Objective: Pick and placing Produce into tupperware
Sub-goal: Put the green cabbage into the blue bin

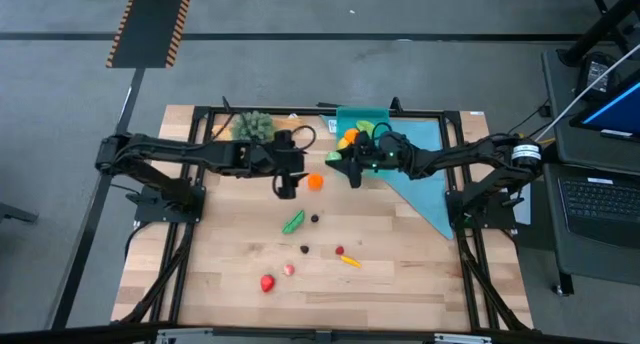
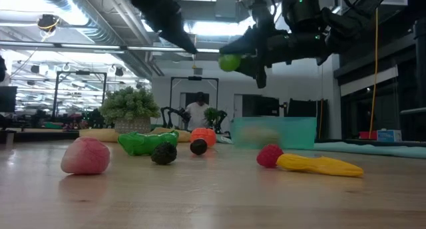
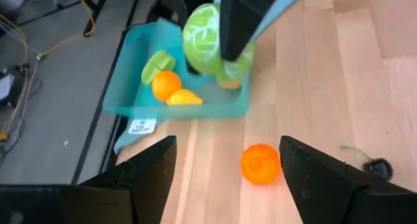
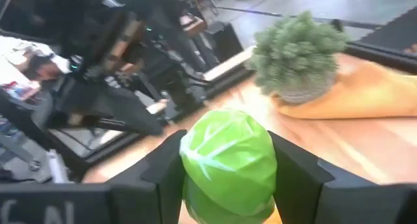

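The teal tupperware (image 1: pixel 362 119) stands at the far middle of the table and holds an orange piece (image 3: pixel 165 84), a yellow piece (image 3: pixel 184 98) and a green piece (image 3: pixel 156 66). My right gripper (image 1: pixel 350 168) hangs just off its near left corner, shut on a light-green cabbage ball (image 4: pixel 228 160). My left gripper (image 1: pixel 285 187) is open above the table. A loose orange fruit (image 3: pixel 260 164) lies on the wood a little ahead of its fingers, untouched. More produce lies scattered toward the near edge. My right gripper pinches the cabbage ball by its two opposite sides (image 4: pixel 189 165), one finger (image 4: pixel 296 175) on each side. The fingers come nearly level from the table's right. The ball (image 2: pixel 229 62) is lifted clear of the table, high above the wood.
A green pod (image 1: pixel 293 222), dark pieces (image 1: pixel 314 218), a red berry (image 2: pixel 269 156), a yellow piece (image 2: pixel 319 165) and pink and red pieces (image 1: pixel 267 282) lie on the near half. A bushy plant (image 1: pixel 255 126) stands far left. A light-blue cloth (image 1: pixel 425 179) lies under the tupperware.
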Available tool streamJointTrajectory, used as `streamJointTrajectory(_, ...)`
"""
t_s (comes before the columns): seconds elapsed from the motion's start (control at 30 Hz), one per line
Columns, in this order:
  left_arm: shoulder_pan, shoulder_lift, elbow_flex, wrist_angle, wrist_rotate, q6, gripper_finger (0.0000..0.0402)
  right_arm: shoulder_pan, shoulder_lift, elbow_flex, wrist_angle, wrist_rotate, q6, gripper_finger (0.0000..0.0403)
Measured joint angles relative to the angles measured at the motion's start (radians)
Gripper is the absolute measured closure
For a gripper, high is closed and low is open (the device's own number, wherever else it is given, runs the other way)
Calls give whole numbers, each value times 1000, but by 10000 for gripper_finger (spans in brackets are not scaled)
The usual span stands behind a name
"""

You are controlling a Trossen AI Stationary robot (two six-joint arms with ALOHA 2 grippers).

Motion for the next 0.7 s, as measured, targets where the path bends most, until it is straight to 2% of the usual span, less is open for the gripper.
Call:
streamJointTrajectory(0.3,-6,-205,-218,100,-1,-91,137,-113,-131,0,-263,-22,-94,221)
streamJointTrajectory(0.6,-43,-400,-412,286,0,-106,134,-161,-249,0,-405,-20,-222,228)
streamJointTrajectory(0.7,-52,-443,-455,312,0,-120,138,-166,-284,0,-466,22,-272,223)
